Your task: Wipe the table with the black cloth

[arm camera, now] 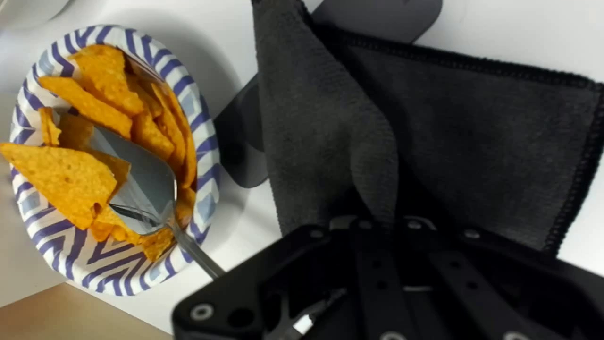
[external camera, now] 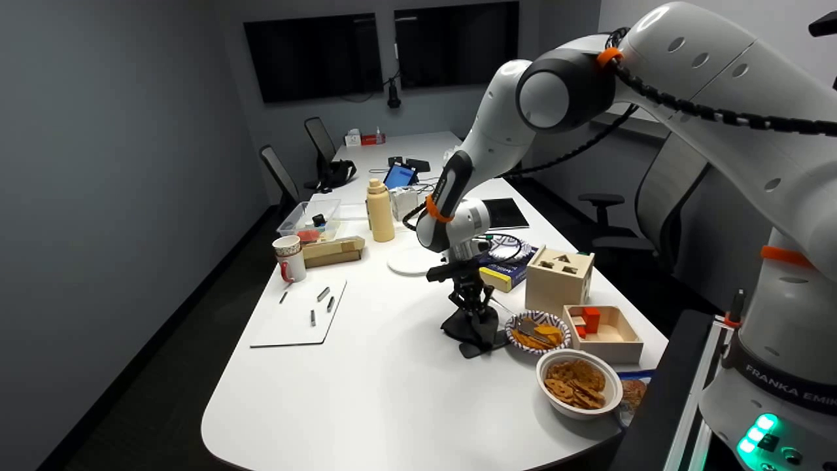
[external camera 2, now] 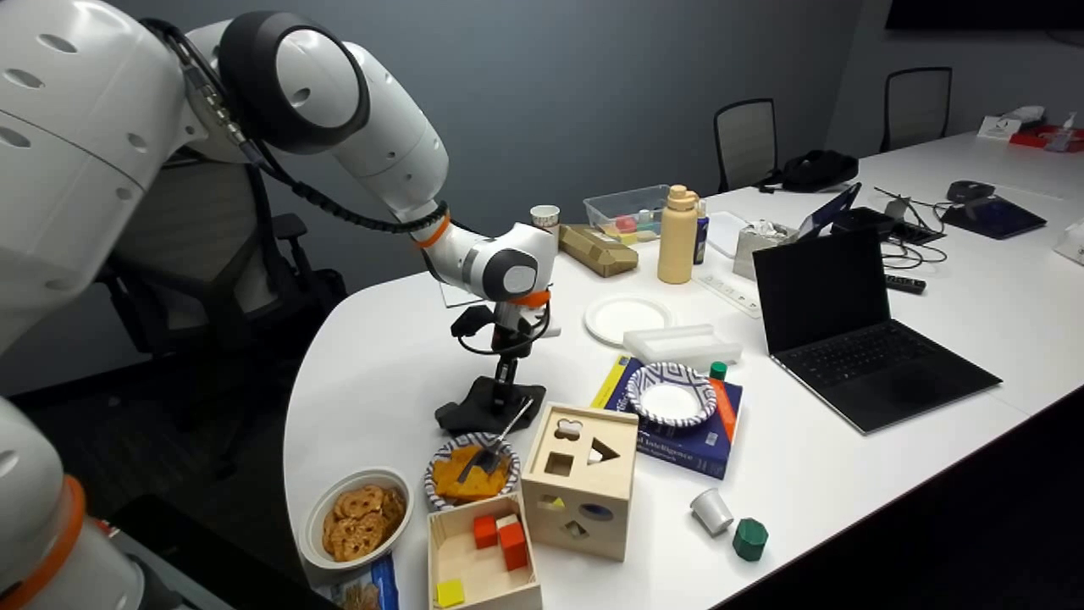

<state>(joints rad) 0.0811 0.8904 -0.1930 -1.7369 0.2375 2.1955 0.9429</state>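
Observation:
The long white table (external camera: 366, 392) fills the lower part of both exterior views, with its rounded end nearest. The black cloth (external camera: 476, 327) is a limp dark square on the table, left of the chip bowl in this exterior view. It also shows in an exterior view (external camera 2: 474, 408) and, large, in the wrist view (arm camera: 490, 141). My gripper (arm camera: 383, 224) points down and is shut on a bunched fold of the cloth; the rest spreads out below the fingers. A flat dark gadget (arm camera: 387, 16) lies partly under the cloth. The fingertips are dark and partly hidden by cloth.
A patterned bowl of chips (arm camera: 207, 151) with a metal server is close beside the cloth. Near it are a pretzel bowl (external camera: 575, 411), a wooden tray (external camera: 618, 350), a shape-sorter box (external camera 2: 580, 517) and books (external camera 2: 686, 455). Pens lie on a white board (external camera: 281, 330); a mug (external camera: 294, 265) stands behind.

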